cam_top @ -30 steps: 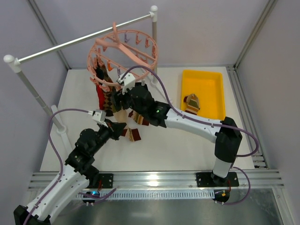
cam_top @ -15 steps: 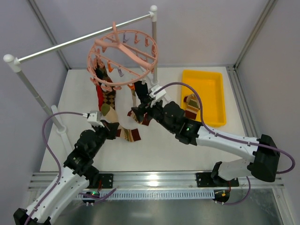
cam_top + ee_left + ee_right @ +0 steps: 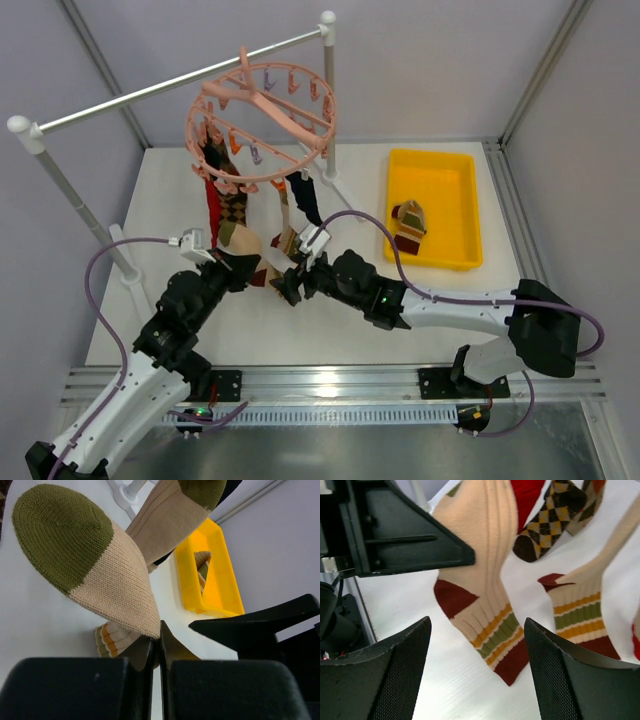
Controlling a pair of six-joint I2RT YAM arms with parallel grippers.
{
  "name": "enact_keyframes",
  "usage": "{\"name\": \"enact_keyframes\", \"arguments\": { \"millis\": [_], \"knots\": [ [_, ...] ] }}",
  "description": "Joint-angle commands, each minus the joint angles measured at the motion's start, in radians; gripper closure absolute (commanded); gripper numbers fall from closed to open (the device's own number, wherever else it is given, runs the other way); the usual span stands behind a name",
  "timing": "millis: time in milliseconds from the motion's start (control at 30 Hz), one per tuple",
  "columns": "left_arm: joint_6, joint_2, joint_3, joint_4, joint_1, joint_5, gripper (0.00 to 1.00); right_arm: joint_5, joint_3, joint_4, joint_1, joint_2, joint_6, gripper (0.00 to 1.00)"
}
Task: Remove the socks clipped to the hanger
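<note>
on one rail [image 3: 150, 92], one hanger [image 3: 225, 92], several socks [image 3: 232, 212]

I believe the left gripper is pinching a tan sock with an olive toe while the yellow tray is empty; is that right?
Not quite: the yellow tray is not empty. It holds a folded sock, as the top external view shows. The rest stands: the left gripper is shut on the tan sock with an olive toe.

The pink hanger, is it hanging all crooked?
A bit. The hanger looks tilted on the rail: socks hang only from its near side, the far clips are bare, and the left tool pinches a tan sock.
</note>
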Motion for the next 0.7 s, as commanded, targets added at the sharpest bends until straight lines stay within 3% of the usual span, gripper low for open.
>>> {"name": "enact_keyframes", "arguments": {
  "millis": [0,300,667],
  "knots": [
    [-0.091,-0.001,0.026,0.045,-0.002,0.028,1.0,-0.03,0.014,0.152,0.028,0.027,0.012,0.24],
    [-0.207,0.014,-0.02,0.156,-0.002,0.108,1.0,-0.033,0.081,0.167,0.035,0.155,-0.011,0.24],
    [-0.276,-0.012,-0.039,0.183,-0.002,0.164,1.0,0.076,0.126,0.228,0.04,0.25,-0.061,0.24]
  ]
}}
